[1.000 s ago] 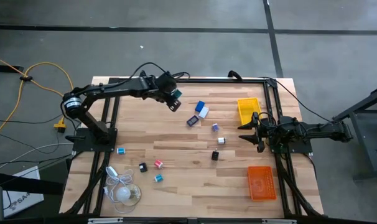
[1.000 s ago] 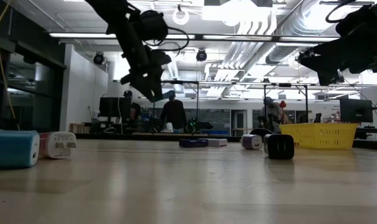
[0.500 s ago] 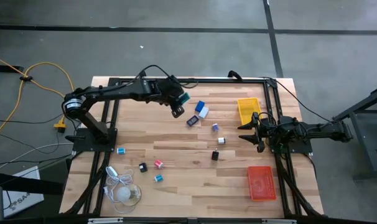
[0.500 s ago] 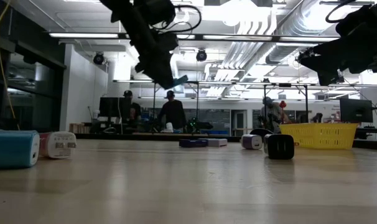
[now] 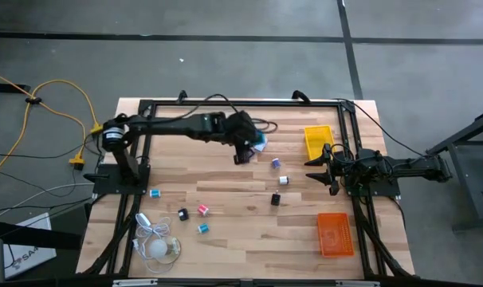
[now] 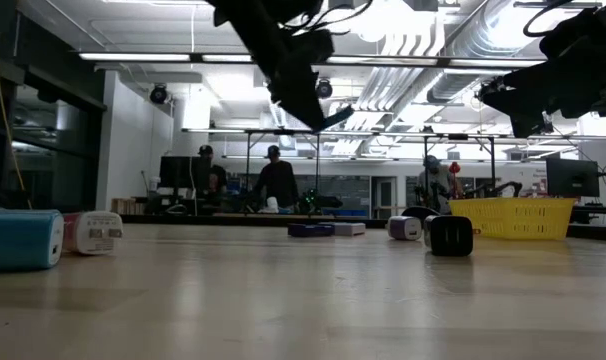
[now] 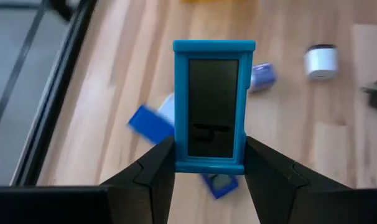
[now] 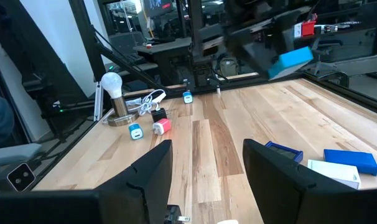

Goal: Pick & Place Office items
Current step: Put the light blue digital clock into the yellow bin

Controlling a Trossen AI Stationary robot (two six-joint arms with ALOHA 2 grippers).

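From above, the left gripper [image 5: 243, 147] hangs over the table's middle near the yellow tray [image 5: 318, 142]; the right gripper [image 5: 321, 169] waits, fingers apart, beside it. The left wrist view shows the fingers [image 7: 152, 177] clamped on a teal-framed block [image 7: 214, 107]: carrying, I judge. Next: lower it into the tray.

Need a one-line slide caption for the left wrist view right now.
Left gripper shut on a teal rectangular item, carried above the wooden table over scattered blue and white pieces.
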